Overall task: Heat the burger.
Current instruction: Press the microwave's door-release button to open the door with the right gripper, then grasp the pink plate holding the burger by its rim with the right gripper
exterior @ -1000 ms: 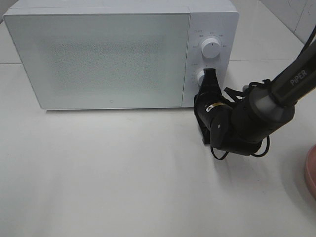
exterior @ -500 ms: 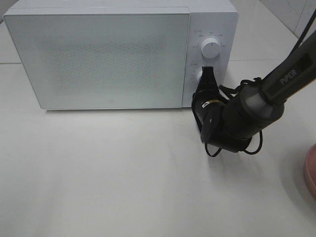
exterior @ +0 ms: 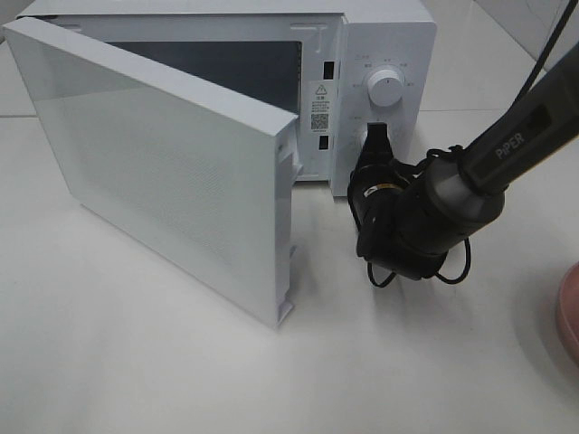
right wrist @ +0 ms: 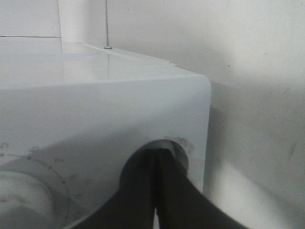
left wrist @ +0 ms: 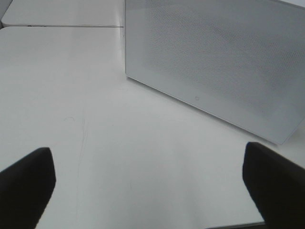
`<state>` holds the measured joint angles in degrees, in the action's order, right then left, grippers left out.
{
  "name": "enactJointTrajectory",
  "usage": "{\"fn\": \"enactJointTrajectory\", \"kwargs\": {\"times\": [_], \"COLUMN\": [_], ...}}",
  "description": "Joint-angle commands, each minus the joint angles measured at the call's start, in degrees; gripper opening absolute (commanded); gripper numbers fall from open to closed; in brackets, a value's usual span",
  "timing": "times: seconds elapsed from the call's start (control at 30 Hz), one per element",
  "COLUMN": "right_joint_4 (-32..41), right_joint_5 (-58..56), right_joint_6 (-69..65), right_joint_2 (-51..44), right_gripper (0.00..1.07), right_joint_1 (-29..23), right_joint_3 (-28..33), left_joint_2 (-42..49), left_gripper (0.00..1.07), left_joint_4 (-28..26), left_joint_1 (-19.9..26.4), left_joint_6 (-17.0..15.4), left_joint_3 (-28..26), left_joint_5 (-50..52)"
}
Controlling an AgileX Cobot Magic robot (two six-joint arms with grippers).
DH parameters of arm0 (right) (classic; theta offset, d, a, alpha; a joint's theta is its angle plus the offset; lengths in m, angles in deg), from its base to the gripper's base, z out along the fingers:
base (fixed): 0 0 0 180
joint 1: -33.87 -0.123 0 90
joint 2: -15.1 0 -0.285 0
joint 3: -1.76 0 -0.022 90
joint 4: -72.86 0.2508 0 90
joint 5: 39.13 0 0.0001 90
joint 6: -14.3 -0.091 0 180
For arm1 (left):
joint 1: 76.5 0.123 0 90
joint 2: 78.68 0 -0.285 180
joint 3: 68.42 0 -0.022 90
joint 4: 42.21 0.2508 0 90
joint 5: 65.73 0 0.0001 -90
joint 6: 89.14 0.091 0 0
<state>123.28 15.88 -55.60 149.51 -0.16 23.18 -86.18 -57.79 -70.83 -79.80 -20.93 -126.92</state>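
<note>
While the white microwave [exterior: 226, 9] on the tabletop [exterior: 136, 371] stands with its door [exterior: 163, 199] partly open, the right claw [exterior: 377, 136], clenched shut, meets the control panel [exterior: 403, 50] at its 6 o'clock and the left claw [left wrist: 150, 179] hangs released; the burger shows in no view, so loading and heating remain

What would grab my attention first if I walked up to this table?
The white microwave at the back, its big door standing partly open, hinged at the left. Next, the black right end effector, fingers together, touching the microwave's front just below its round dial. A pinkish plate peeks in at the right edge.
</note>
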Motion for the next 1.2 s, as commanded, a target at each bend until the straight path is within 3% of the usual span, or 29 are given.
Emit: {"fn": "enactJointTrajectory", "kwargs": {"times": [0.03,0.33,0.77,1.2], "right_joint_4": [-6.4,-5.1,-5.4,-5.4], "right_joint_5": [8.0,3.7,-10.3,-27.9], "right_joint_6": [0.8,3.2,4.9,21.9], "right_joint_2": [-0.7,-2.8,-9.5,-19.4], "right_gripper": [0.00,0.00,0.00,0.00], "right_joint_1": [2.4,2.4,2.2,2.4], "right_joint_3": [-5.0,-3.9,4.9,10.5], "left_joint_2": [0.1,0.1,0.1,0.1], "left_gripper": [1.00,1.00,1.00,1.00], "left_joint_4": [-0.2,-0.2,-0.2,-0.2], "left_joint_1": [0.3,0.3,0.3,0.3], "left_joint_6": [0.0,0.0,0.0,0.0], "left_joint_3": [0.1,0.1,0.1,0.1], "left_joint_5": [-0.3,-0.3,-0.3,-0.3]}}
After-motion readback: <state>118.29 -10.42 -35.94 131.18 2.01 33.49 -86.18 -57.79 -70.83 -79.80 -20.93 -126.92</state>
